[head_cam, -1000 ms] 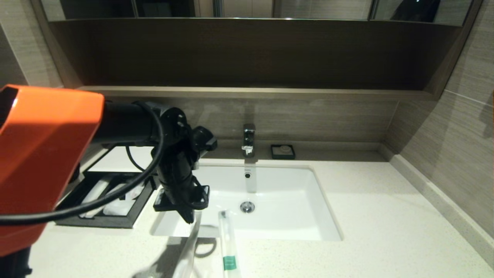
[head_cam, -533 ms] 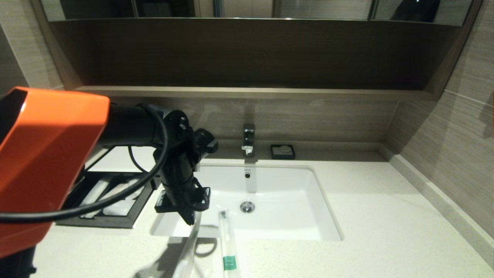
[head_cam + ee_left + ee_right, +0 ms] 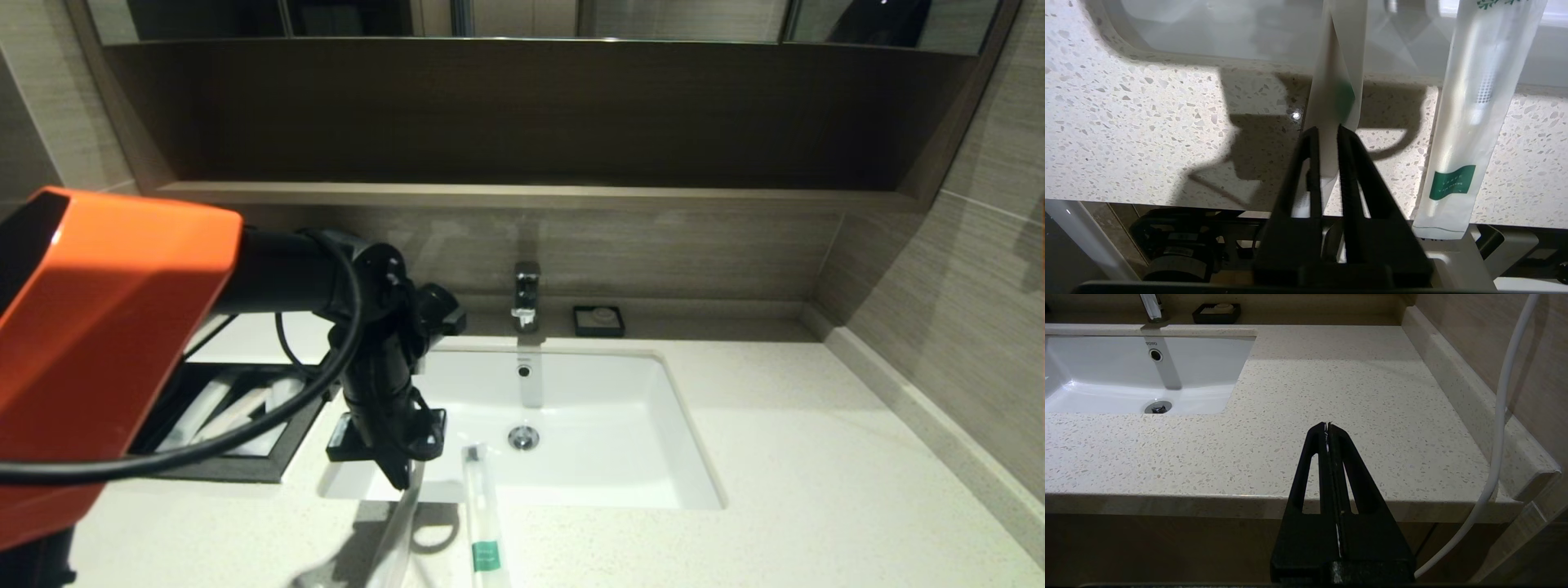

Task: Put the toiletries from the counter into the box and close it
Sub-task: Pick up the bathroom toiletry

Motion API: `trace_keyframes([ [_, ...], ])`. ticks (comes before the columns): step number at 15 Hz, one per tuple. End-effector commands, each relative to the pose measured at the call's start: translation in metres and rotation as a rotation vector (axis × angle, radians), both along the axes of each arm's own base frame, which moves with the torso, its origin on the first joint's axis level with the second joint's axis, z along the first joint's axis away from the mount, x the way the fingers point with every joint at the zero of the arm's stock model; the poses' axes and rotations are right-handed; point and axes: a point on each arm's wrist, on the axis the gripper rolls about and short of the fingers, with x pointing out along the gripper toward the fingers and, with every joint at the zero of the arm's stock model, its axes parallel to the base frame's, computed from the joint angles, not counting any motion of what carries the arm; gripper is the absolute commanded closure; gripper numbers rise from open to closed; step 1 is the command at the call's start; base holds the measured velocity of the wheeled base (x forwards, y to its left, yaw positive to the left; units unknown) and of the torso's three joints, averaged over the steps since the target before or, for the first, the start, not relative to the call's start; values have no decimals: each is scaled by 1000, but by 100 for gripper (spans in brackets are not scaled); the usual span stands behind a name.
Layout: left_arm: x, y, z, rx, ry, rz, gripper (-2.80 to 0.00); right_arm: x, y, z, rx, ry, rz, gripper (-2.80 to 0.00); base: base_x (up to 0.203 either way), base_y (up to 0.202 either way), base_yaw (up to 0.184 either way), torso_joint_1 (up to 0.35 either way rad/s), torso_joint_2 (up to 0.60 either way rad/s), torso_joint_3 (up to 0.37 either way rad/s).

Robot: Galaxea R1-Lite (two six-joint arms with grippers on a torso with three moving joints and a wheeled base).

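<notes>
At sink [image 3: 571,482] front edge, left gripper [image 3: 400,474] pinches one wrapped stick [image 3: 1337,98], jaws almost closed on the wrapper. Arm has shifted slightly right over the last second, grip is easing. Second stick [image 3: 482,523] lies just beside on table [image 3: 775,506]. Box [image 3: 269,465] drawer open at left, next move likely open and let go of the stick. Right gripper [image 3: 1327,426] parked, closed, empty

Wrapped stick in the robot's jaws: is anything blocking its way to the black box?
Nothing visible. The left gripper pinches the wrapped stick by the sink; only bare counter lies between it and the open box.
</notes>
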Motion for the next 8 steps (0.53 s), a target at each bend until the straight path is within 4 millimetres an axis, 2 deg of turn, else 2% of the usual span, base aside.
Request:
trace_keyframes([
  [1, -2, 0, -2, 6, 14, 0, -280, 0, 0, 0, 0, 0, 0, 0, 0, 0, 0, 0, 0, 0],
  [8, -4, -4, -13, 15, 55, -11, -280, 0, 0, 0, 0, 1, 0, 0, 0, 0, 0, 0, 0, 0],
])
